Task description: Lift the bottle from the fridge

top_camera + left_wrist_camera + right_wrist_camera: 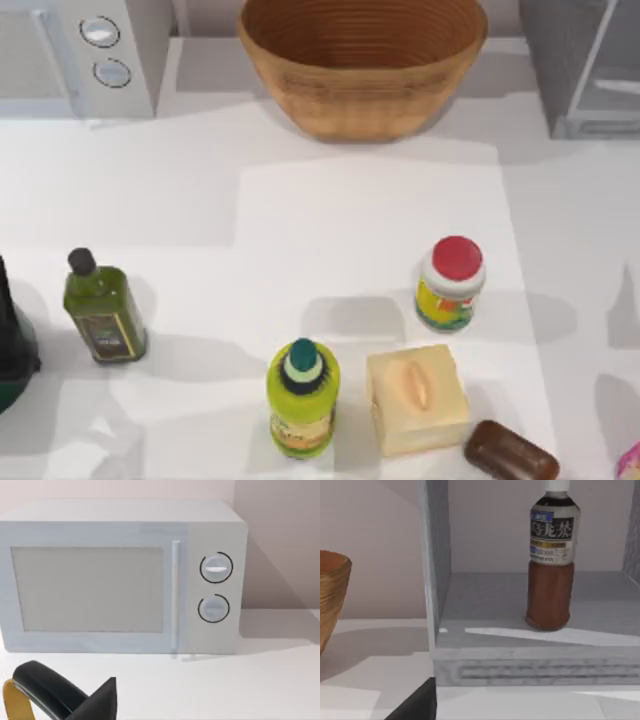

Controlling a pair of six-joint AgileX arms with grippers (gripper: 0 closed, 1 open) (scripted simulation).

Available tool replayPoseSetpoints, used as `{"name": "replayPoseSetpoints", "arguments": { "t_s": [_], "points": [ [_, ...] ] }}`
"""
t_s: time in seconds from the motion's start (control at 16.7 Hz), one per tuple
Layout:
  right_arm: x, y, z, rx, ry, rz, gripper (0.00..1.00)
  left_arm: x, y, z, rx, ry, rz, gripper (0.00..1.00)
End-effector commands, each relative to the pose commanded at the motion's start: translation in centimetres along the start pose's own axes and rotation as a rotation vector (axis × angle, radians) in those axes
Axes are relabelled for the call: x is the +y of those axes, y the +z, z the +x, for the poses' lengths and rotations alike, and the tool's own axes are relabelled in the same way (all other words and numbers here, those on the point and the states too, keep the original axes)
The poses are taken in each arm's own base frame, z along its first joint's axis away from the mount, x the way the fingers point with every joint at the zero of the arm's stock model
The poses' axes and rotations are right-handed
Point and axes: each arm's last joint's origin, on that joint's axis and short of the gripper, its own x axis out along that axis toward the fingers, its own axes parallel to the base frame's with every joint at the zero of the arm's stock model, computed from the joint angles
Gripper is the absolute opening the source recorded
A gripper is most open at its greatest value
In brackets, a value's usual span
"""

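The bottle (551, 565) is brown with a white cap and a dark label. It stands upright on the grey floor inside the fridge (437, 580), toward the middle of the compartment. The fridge (575, 70) sits at the table's far right corner, with its open side facing the right wrist camera. A dark part of my right gripper (417, 705) shows low in the right wrist view, in front of the fridge and well short of the bottle. A dark part of my left gripper (100, 700) shows in the left wrist view, facing the white microwave.
A white microwave (80, 50) with two knobs stands far left, and a wicker basket (362, 60) far centre. Near the front stand an olive-oil bottle (103, 310), a green bottle (302, 398), a red-capped jar (451, 283), a beige box (416, 398) and a brown bar (510, 452).
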Motion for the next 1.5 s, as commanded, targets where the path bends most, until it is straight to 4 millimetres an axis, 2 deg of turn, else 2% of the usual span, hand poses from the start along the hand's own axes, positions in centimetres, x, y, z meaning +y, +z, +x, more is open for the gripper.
{"name": "replayPoseSetpoints", "arguments": {
  "t_s": [0.36, 0.78, 1.08, 1.5],
  "points": [
    [-3.6, -0.6, 3.3, -0.01, -0.021, -0.012, 1.0, 0.0, 0.0, 0.0, 0.0, 0.0, 0.0, 1.0],
    [-7.1, -4.1, 6.2, 0.002, -0.011, -0.012, 1.0, 0.0, 0.0, 0.0, 0.0, 0.0, 0.0, 1.0],
    [-7.6, -5.7, 7.0, 0.004, 0.012, -0.012, 1.0, 0.0, 0.0, 0.0, 0.0, 0.0, 0.0, 1.0],
    [-7.6, -5.6, 7.3, 0.0, 0.008, -0.014, 1.0, 0.0, 0.0, 0.0, 0.0, 0.0, 0.0, 1.0]
  ]
}}
